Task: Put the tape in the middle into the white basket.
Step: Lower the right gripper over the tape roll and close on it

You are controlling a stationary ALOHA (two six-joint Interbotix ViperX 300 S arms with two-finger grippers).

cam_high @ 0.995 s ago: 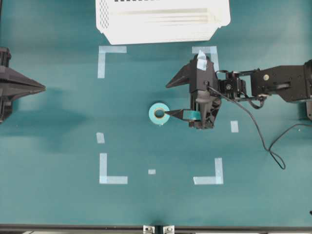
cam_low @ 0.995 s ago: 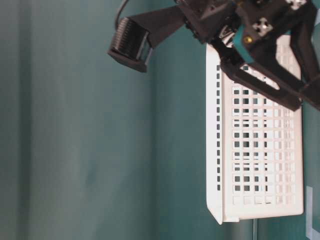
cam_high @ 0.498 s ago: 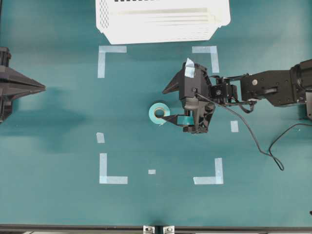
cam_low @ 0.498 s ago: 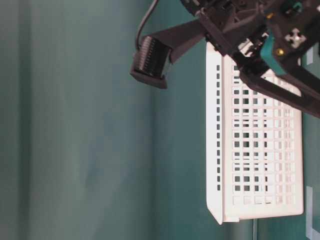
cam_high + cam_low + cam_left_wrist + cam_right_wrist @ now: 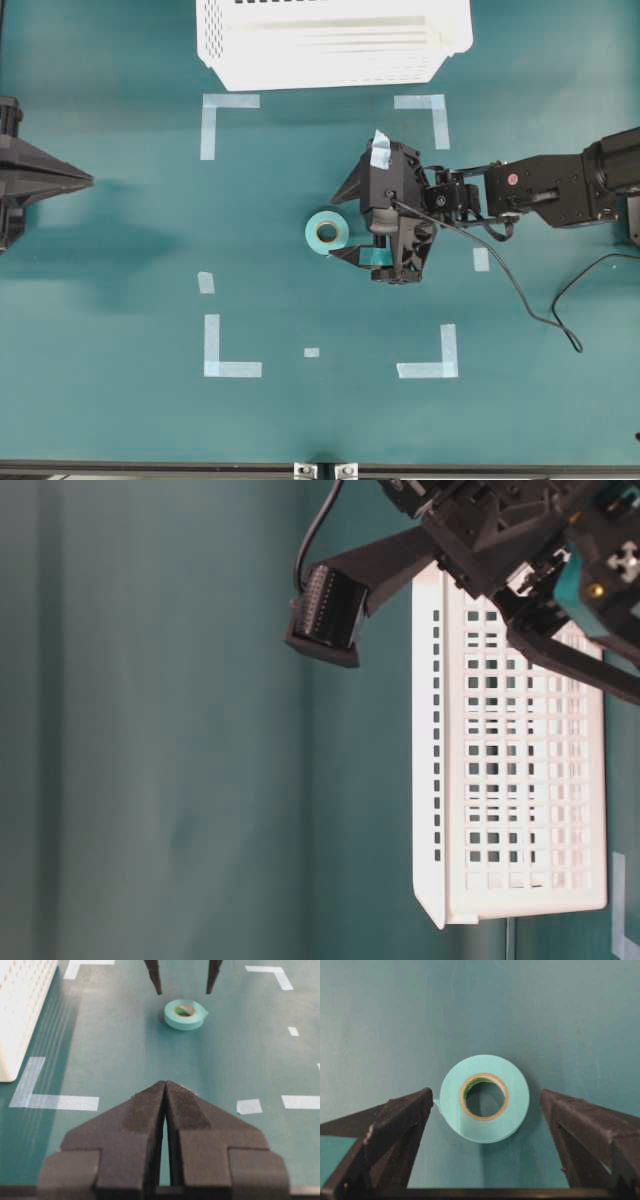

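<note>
Spreading across every view is the teal tabletop [image 5: 120, 300]; at its far edge sits the white basket [image 5: 335, 45], with nothing visible inside. Nearer the middle, the right claw [image 5: 482, 1110] hangs wide open and holds nothing, its fingers [image 5: 395, 1120] flanking the tape [image 5: 484, 1098] without touching. That roll lies flat, hole upward. Far left, the left claw [image 5: 165, 1110] is closed and empty.

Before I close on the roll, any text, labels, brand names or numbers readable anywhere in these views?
None can be read.
The tape: plain teal roll, no legible print on its core.
The white basket: bare lattice, no label.
The right gripper and left gripper: no markings visible.
</note>
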